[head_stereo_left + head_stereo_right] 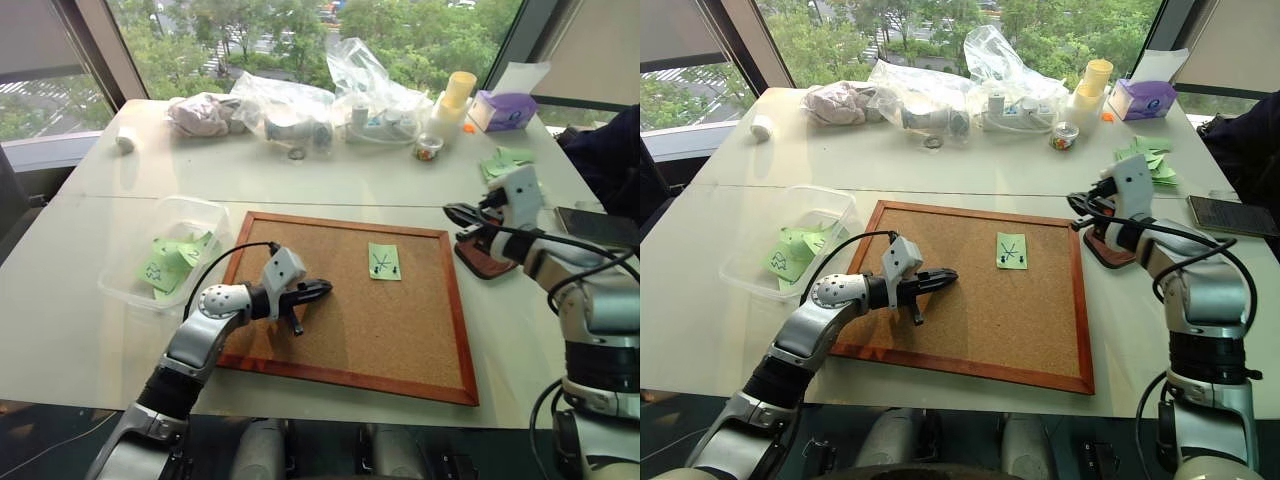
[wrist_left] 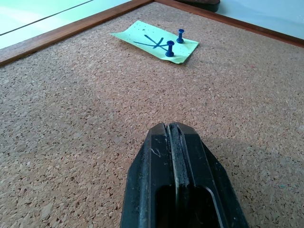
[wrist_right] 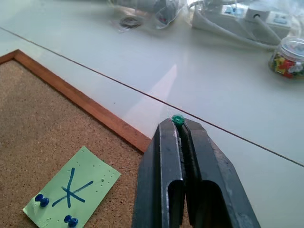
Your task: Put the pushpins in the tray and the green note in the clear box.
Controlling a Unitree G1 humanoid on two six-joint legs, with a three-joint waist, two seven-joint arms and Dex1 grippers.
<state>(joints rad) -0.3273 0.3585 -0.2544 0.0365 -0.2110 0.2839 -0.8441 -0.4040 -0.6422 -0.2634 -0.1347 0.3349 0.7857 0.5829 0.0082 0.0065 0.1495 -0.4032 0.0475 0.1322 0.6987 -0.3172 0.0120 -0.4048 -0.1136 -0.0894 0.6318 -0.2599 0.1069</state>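
The green note, marked with a dark star scribble, lies on the cork board, held by two blue pushpins along one edge. My left gripper is shut and empty, low over the cork to the left of the note. My right gripper is shut on a teal-headed pushpin at its fingertips. It hovers past the board's right frame, above the reddish-brown tray. The clear box stands left of the board with several green slips inside.
A black phone lies right of the tray. At the back are clear plastic bags, a round cup of coloured pins, a heap of green slips and a purple box. A person's dark sleeve shows far right.
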